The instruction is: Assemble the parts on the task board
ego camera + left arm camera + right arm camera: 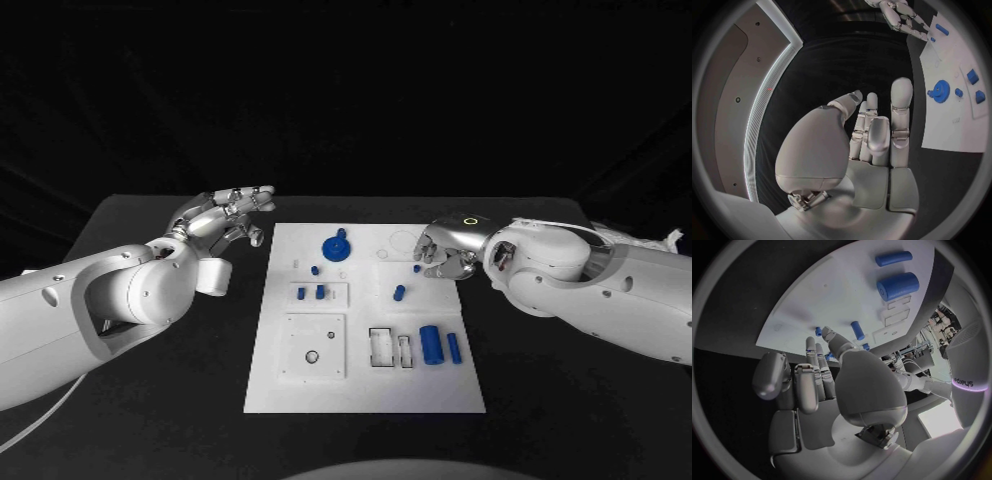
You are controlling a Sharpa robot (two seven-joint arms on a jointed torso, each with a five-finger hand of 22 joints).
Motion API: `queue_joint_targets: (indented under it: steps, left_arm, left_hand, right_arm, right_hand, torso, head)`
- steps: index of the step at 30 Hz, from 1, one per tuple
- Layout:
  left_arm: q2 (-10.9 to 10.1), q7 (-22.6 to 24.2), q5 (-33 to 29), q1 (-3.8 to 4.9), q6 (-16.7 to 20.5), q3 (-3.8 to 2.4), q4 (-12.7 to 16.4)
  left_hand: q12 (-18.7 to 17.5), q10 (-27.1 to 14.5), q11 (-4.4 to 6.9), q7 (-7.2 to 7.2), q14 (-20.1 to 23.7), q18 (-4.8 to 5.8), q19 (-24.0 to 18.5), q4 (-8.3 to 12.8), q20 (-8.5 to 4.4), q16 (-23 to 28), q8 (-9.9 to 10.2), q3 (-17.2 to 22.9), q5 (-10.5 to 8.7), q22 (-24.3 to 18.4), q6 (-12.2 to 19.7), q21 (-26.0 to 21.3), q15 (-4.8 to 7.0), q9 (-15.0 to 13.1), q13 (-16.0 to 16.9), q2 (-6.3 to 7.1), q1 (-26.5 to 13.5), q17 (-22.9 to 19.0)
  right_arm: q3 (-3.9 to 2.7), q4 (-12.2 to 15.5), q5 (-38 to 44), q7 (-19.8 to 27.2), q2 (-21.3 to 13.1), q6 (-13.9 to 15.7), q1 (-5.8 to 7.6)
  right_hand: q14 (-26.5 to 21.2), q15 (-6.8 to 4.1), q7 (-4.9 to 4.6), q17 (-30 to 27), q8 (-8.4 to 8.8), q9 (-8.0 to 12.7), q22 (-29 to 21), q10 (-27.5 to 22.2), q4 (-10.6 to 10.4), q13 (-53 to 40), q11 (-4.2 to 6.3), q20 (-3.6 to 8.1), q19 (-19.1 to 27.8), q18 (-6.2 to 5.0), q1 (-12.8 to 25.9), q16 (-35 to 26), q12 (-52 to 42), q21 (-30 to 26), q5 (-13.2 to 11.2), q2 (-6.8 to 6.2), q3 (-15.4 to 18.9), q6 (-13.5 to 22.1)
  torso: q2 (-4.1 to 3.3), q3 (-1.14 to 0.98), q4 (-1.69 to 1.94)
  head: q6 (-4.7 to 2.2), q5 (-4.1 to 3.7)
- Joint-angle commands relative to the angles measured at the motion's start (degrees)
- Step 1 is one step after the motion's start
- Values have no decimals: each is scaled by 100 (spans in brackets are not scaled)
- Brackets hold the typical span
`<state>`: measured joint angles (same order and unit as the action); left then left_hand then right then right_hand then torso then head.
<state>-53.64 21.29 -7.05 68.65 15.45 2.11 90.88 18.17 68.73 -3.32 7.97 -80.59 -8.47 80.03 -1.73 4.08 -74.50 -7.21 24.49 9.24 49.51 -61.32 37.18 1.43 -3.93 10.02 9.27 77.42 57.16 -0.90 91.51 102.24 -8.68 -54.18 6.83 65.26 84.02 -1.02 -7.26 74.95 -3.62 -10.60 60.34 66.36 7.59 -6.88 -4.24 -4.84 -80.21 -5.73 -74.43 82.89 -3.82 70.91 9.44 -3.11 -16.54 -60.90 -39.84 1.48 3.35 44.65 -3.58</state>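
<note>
Both arms are thick and glossy white, built of rounded shells with dark seams where the segments meet and small round dimples in the casing. The left hand and the right hand are silver metal, jointed, with smooth pale grey pads on palm and fingers; bare metal links and small screws show at the base of the thumb. A thin glowing ring sits on the right wrist, and a small white cap juts beside the left one

Dim scene, black surround; overhead light makes the task board bright. Wrist views heavily fisheye-bent at edges; near palms soft.
</note>
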Motion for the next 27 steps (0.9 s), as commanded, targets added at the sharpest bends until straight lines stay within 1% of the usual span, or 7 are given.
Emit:
queue_joint_targets:
  steps: [1,3,8,14,19,23,27]
  left_arm:
    - [9,65,-34,-1,-104,-3,18]
    - [10,60,-30,-2,-105,-3,18]
    - [13,46,-23,-2,-107,-3,19]
    - [15,34,-15,-3,-115,-3,23]
    - [15,22,-12,-3,-115,-3,20]
    - [15,9,2,-3,-115,-3,20]
    - [16,-5,20,-3,-122,-3,23]
  left_hand:
    - [26,-59,2,2,-3,-71,10,3,7,-34,-6,-36,16,19,32,38,-4,7,13,-41,3,14]
    - [35,-68,0,5,-9,-70,15,7,7,-41,-4,-38,16,25,37,46,-5,8,18,-42,5,25]
    - [54,-88,-6,14,-16,-67,23,10,8,-51,0,-44,16,32,49,57,-8,9,28,-43,6,37]
    - [67,-102,-10,19,-20,-64,29,14,10,-56,3,-47,16,42,57,70,-11,10,35,-44,9,42]
    - [73,-108,-11,20,-22,-63,32,16,10,-60,3,-48,16,44,59,73,-12,10,37,-45,10,48]
    - [88,-124,-14,23,-29,-61,38,19,12,-69,4,-50,17,50,66,81,-14,10,45,-49,12,61]
    - [97,-136,-16,25,-31,-61,41,21,13,-71,5,-52,17,51,70,84,-16,10,50,-51,13,60]
  right_arm:
    - [1,-52,27,56,51,-141,-25]
    - [1,-76,28,56,74,-137,-33]
    - [1,-151,30,56,147,-125,-49]
    - [1,-240,44,56,218,-90,-63]
    - [1,-298,47,79,283,-76,-75]
    - [1,-329,48,89,326,-109,-88]
    - [1,-362,44,91,353,-208,-101]
  right_hand:
    - [412,57,-44,518,6,25,-26,-33,-8,39,-28,-39,-9,-51,-3,-13,23,-40,37,-61,-67,6]
    - [412,58,-47,516,6,33,-35,-32,-14,52,-29,-41,-9,-52,-2,-14,23,-46,37,-61,-87,4]
    - [411,67,-62,504,6,100,-75,-35,-60,154,-42,-52,-18,-55,2,-13,22,-74,-10,-55,-271,-5]
    - [409,76,-80,494,4,167,-109,-30,-118,252,-54,-60,-27,-59,22,-9,18,-97,-75,-81,-471,-16]
    - [409,79,-84,493,3,193,-130,-25,-144,286,-56,-64,-28,-60,27,-5,16,-110,-78,-91,-559,-23]
    - [408,80,-84,488,0,209,-140,-17,-165,303,-56,-66,-29,-61,31,-5,14,-117,-77,-89,-622,-34]
    - [406,74,-77,481,-10,230,-153,32,-208,315,-46,-64,-33,-62,44,-4,3,-124,-83,-94,-732,-82]
  torso:
    - [-1,-1,-6]
    - [-1,-1,-1]
    - [-2,-1,1]
    - [-1,-1,-1]
    - [-4,0,-5]
    - [-5,0,-2]
    - [1,1,1]
  head:
    - [5,11]
    - [7,9]
    - [4,8]
    - [11,16]
    - [11,22]
    - [16,28]
    - [29,27]
